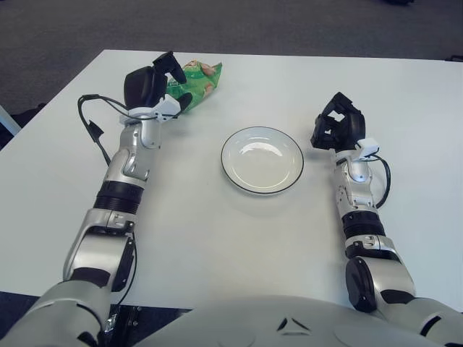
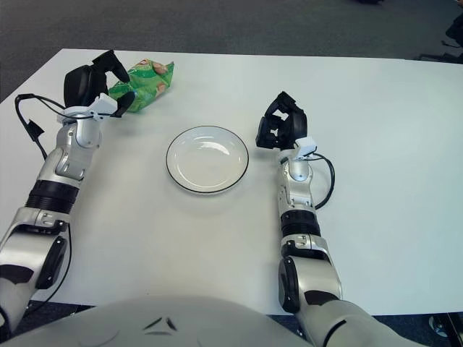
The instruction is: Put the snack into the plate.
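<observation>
A green snack bag (image 1: 197, 78) lies flat on the white table, far left of centre. My left hand (image 1: 168, 85) is at the bag's near-left end, its fingers (image 1: 171, 66) spread above and beside the bag without closing on it. The hand hides part of that end. An empty white plate (image 1: 262, 160) with a dark rim sits in the middle of the table, to the right of the bag and nearer to me. My right hand (image 1: 336, 129) shows to the right of the plate, its fingers loosely bent and holding nothing.
The white table (image 1: 239, 238) spreads wide around the plate, with its far edge just behind the bag. A black cable (image 1: 92, 129) loops off my left wrist. Dark carpet lies beyond the table.
</observation>
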You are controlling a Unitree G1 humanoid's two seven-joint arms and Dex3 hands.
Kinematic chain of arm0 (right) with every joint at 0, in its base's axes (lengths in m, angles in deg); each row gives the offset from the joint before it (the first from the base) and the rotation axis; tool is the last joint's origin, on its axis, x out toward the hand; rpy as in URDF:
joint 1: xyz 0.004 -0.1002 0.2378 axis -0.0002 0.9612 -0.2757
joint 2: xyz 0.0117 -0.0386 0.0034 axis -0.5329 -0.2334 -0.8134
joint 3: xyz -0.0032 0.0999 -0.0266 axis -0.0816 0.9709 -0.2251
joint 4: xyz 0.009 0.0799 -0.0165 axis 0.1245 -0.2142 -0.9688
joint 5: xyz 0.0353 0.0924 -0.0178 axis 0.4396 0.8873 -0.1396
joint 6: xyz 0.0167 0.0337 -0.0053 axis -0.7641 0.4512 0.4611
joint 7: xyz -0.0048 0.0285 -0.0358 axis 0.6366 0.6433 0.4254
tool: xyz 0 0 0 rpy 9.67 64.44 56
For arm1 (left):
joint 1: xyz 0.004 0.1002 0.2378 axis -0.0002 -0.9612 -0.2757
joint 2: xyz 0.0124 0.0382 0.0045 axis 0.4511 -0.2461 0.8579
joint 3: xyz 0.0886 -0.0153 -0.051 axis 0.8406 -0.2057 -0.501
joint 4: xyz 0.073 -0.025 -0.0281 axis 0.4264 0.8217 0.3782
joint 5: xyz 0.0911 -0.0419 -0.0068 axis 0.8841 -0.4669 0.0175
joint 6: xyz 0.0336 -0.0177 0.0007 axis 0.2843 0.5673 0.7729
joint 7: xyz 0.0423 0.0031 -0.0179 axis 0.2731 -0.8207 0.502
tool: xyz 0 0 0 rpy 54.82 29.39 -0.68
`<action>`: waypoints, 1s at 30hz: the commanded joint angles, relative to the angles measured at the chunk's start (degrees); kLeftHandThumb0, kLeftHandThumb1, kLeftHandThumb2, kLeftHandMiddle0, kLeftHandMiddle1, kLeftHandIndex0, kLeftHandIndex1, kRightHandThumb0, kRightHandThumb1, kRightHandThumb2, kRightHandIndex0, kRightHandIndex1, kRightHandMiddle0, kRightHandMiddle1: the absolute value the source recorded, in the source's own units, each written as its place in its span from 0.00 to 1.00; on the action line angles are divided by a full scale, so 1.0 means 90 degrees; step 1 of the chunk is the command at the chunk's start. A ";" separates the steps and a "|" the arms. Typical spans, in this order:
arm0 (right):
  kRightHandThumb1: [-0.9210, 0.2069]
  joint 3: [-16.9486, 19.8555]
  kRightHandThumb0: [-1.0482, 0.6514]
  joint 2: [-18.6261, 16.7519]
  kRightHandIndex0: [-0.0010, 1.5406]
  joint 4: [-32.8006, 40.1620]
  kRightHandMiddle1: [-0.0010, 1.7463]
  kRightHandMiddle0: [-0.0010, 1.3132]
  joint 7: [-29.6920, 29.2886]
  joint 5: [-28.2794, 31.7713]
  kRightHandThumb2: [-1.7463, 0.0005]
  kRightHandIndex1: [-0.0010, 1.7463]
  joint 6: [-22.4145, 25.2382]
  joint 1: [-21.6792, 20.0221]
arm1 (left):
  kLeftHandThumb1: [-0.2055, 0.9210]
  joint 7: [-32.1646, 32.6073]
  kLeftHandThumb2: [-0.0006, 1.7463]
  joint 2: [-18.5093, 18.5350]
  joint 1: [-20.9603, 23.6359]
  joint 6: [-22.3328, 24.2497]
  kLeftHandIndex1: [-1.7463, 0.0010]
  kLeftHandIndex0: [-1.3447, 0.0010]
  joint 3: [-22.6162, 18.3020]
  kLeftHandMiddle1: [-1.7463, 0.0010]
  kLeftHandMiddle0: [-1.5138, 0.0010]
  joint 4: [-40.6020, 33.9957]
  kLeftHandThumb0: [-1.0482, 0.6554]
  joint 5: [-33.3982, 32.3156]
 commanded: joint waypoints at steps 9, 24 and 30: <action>0.67 -0.0004 0.30 -0.0122 0.85 -0.0562 1.00 0.56 -0.0050 -0.0037 0.14 1.00 -0.0064 0.0832 | 0.80 0.0128 0.47 0.0321 0.0656 -0.0207 0.00 0.75 0.0516 0.01 0.75 0.0868 0.39 0.0426; 0.66 -0.0065 0.30 -0.0114 0.85 -0.0529 1.00 0.56 -0.0125 -0.0098 0.15 1.00 0.0064 0.0836 | 0.93 0.0625 0.37 0.0296 0.1678 -0.0624 0.44 1.00 0.1145 0.58 1.00 0.3190 0.16 0.0515; 0.66 -0.0076 0.30 -0.0121 0.85 -0.0493 1.00 0.56 -0.0114 -0.0081 0.15 1.00 0.0089 0.0852 | 0.99 0.0947 0.34 0.0295 0.1959 -0.0706 0.59 1.00 0.1450 0.78 1.00 0.3834 0.12 0.0627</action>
